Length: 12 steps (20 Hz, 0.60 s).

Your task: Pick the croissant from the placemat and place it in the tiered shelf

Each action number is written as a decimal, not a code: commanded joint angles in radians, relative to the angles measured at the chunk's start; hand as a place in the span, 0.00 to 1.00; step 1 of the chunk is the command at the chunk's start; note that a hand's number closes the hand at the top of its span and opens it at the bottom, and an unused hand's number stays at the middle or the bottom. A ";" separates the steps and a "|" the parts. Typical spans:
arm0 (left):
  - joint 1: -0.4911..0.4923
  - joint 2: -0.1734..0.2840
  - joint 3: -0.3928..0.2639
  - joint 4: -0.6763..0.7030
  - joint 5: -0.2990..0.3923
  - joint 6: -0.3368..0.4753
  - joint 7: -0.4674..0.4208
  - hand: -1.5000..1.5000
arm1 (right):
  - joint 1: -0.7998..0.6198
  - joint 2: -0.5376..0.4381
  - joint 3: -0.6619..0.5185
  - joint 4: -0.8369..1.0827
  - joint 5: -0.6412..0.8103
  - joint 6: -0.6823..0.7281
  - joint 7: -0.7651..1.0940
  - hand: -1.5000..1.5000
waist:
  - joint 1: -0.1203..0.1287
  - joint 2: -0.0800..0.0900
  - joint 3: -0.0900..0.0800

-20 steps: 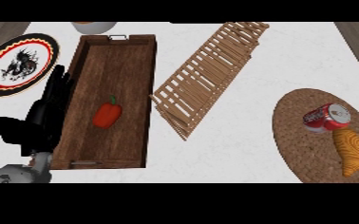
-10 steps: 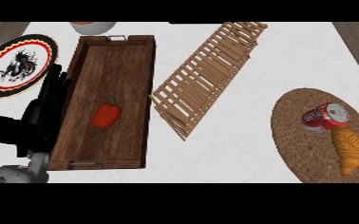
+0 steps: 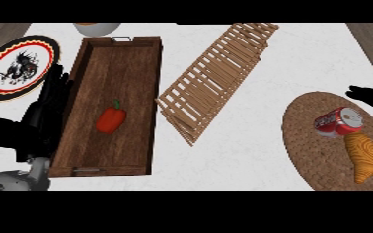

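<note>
Croissant (image 3: 358, 154) lies on placemat (image 3: 310, 138); right hand (image 3: 361, 94) barely shows, fingers indiscernible; left hand (image 3: 45, 106) open.

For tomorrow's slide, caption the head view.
Croissant beside a soda can on the placemat; slatted shelf lies centre; right hand enters.

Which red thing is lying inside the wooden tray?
The red pepper with the green stem. The other red thing, the soda can, lies on the round placemat instead.

no readable text, red can's (image 3: 339, 122) markings illegible
</note>
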 commanded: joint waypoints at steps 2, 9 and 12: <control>-0.026 -0.008 0.013 -0.017 -0.022 -0.001 0.039 0.50 | 0.033 0.063 0.113 -0.044 0.235 -0.059 0.058 0.00 | 0.006 0.003 0.001; 0.013 -0.058 -0.018 -0.019 -0.069 0.007 0.012 0.50 | 0.074 0.069 0.228 0.043 0.520 -0.123 0.077 0.00 | 0.007 0.003 0.001; -0.015 -0.040 0.025 -0.012 -0.061 -0.040 0.026 0.50 | -0.012 0.175 0.270 0.156 0.590 -0.148 0.108 0.00 | 0.017 0.005 0.001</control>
